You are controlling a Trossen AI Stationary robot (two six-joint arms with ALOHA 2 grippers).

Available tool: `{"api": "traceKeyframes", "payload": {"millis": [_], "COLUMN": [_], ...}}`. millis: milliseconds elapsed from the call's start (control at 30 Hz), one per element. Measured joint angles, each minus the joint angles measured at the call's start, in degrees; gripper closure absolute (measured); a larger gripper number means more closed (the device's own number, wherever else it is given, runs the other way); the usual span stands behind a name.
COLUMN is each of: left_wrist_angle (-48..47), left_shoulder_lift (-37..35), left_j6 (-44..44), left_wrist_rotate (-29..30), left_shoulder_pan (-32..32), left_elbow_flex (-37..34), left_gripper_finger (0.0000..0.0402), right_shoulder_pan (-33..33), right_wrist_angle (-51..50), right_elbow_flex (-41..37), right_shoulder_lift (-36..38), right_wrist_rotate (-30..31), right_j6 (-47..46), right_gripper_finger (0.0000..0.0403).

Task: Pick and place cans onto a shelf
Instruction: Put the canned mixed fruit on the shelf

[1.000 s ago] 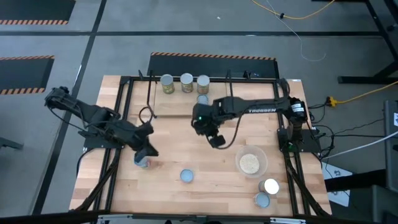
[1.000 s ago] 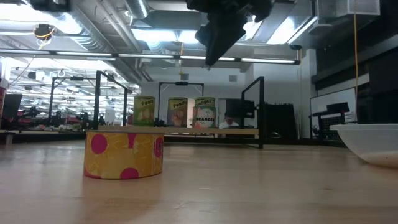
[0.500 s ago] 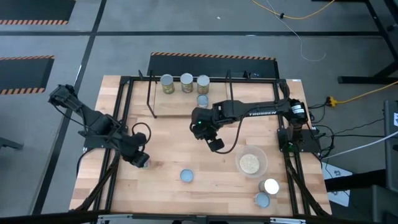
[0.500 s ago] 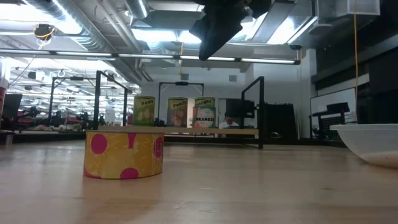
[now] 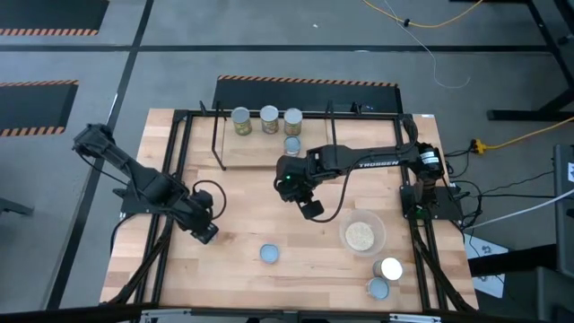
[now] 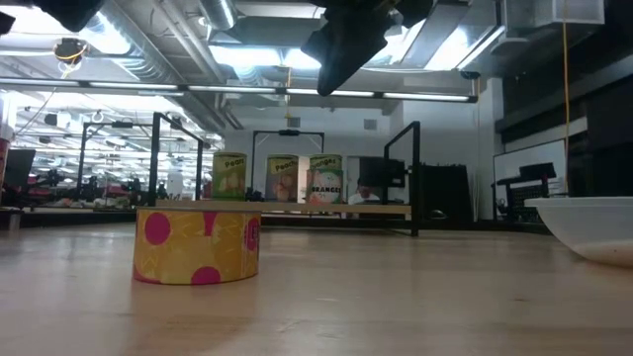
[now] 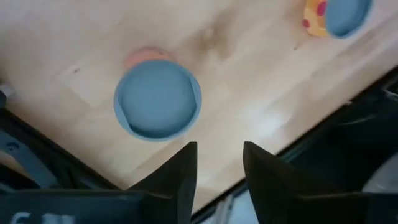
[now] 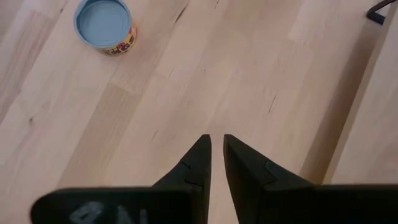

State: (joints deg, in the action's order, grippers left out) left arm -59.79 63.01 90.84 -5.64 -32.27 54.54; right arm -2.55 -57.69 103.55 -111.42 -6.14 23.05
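Observation:
My left gripper hangs open, pointing down over a pale-blue-topped can near the table's left side. The can stands on its base just beyond the fingertips, not between them. My right gripper hovers over bare wood mid-table, with only a narrow gap between its fingers and nothing in it. The shelf stands at the far edge. It carries three cans at the back and one smaller can in front of them. Another can stands near the front, yellow with pink dots.
A clear bowl of beige grains sits at the right. Two more cans stand in front of it, near the right front corner. The black tube frame runs along the table's edges. Bare wood lies between the grippers.
My left gripper has sunk and tipped to point more steeply down, rolling as it went. It now stands over the can at the left, which it hides in the high view. That can has stayed where it was.

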Motion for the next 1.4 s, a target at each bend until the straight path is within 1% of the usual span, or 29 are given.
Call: {"api": "traceKeyframes", "payload": {"millis": [200,800,1067,1200,1400], "left_wrist_angle": [-0.2,0.4,0.4,0.2,0.6], "left_shoulder_lift": [3.6,15.4,19.0,19.4,19.5], "left_j6": [-4.4,-6.0,-6.0,-6.0,-6.0], "left_wrist_rotate": [1.6,3.6,3.6,3.5,4.0], "left_shoulder_pan": [0.0,0.0,0.0,0.0,0.0], "left_elbow_flex": [0.0,0.0,0.2,0.2,0.2], "left_gripper_finger": [0.0273,0.0275,0.0276,0.0292,0.0342], "right_shoulder_pan": [0.0,0.0,0.1,0.4,1.2], "right_wrist_angle": [0.1,0.1,-1.6,-6.0,-13.7], "right_elbow_flex": [0.0,0.0,0.0,0.0,0.0], "right_shoulder_lift": [0.0,0.0,0.0,0.0,0.0], "right_wrist_rotate": [0.0,0.0,0.0,-0.1,-0.1], "right_j6": [0.0,0.1,0.0,-0.2,-2.3], "right_gripper_finger": [0.0353,0.0353,0.0353,0.0353,0.0353]}}
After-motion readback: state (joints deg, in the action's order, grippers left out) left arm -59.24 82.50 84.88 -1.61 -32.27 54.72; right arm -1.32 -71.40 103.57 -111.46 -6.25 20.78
